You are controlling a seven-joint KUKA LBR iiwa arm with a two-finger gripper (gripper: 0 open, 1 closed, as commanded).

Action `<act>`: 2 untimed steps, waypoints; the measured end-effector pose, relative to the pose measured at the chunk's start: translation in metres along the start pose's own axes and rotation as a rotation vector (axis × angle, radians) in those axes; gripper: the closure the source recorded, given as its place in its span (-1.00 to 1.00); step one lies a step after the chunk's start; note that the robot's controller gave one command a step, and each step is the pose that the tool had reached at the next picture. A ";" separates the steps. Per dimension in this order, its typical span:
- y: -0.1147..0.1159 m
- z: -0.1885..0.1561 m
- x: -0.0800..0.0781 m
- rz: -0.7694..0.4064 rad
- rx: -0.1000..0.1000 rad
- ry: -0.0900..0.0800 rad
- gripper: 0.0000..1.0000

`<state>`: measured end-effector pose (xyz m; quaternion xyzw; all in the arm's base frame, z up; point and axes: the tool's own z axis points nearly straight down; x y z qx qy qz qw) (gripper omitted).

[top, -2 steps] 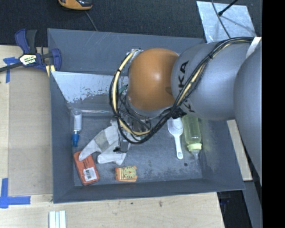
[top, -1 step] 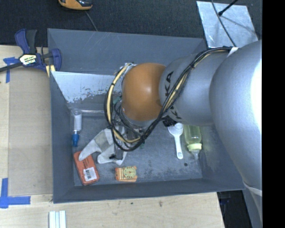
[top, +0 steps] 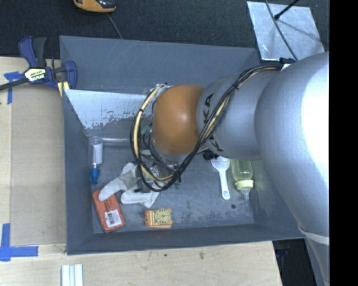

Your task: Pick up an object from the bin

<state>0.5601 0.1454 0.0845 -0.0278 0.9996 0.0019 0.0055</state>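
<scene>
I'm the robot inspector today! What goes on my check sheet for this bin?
surface: grey metal bin, floor scuffed, white marks on the back wall.
job's things: white crumpled thing, left of middle, nearest the pincer.
clutter: tube with blue cap, orange packet, small orange box, white spoon, yellowish bottle.
grippers: pincer low under the orange wrist cover, beside the white thing.
cables: black and yellow cables loop round the wrist.
surroundings: orange-and-black object beyond the far rim.
</scene>
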 end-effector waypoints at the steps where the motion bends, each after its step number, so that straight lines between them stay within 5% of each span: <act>1: -0.002 -0.007 0.001 -0.007 0.002 0.006 1.00; 2: 0.014 -0.139 0.022 -0.022 0.003 0.009 1.00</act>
